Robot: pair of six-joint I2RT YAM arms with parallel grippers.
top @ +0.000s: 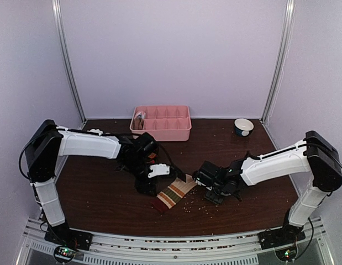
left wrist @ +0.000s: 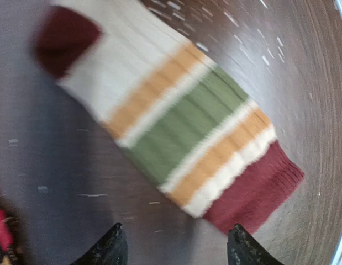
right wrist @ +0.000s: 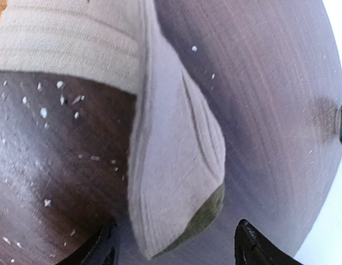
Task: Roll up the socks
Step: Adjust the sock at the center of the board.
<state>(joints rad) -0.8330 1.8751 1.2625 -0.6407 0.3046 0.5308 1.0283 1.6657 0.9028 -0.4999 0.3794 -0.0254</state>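
Open and empty, my left gripper (left wrist: 176, 248) hangs just short of the ribbed cream-orange-green-maroon striped sock (left wrist: 176, 116); my right gripper (right wrist: 173, 245), also open, straddles the cream olive-toed sock (right wrist: 176, 165) beside it, where a shallow pinch could slip and slacken the roll.

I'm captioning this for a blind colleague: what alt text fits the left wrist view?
A striped sock lies flat and diagonal on the dark wooden table, with cream, orange and green bands and dark red ends. The left gripper is open at the bottom edge, with nothing between its black fingers. The picture is blurred.
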